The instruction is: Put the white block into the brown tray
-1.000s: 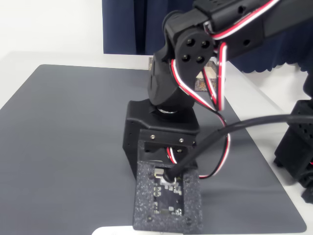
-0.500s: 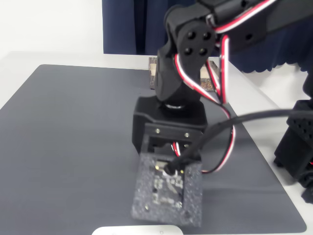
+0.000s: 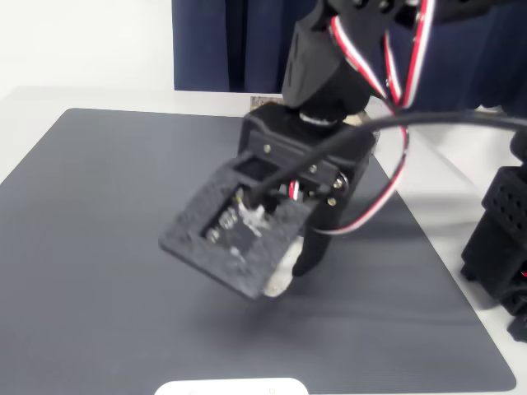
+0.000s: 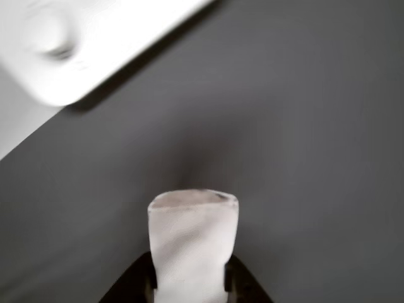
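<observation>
In the wrist view the white block (image 4: 192,243) stands on end between my black fingertips (image 4: 237,284), and my gripper (image 4: 189,287) is shut on it. The block hangs above the dark grey mat (image 4: 303,126), with its shadow just beyond it. In the fixed view the gripper (image 3: 288,267) sits under the tilted wrist camera board, over the middle of the mat, and a pale end of the block (image 3: 278,284) pokes out below. The brown tray is mostly hidden behind the arm; a brown sliver (image 3: 260,101) shows at the mat's far edge.
A wide flat white rounded object (image 3: 230,387) lies at the mat's near edge and is blurred at top left in the wrist view (image 4: 82,44). A black stand (image 3: 502,239) is off the mat to the right. A dark blue curtain (image 3: 222,41) hangs behind.
The arm has risen from low over the mat's near edge and moved toward the back. The wrist board has tilted left, and the white block now shows below it.
</observation>
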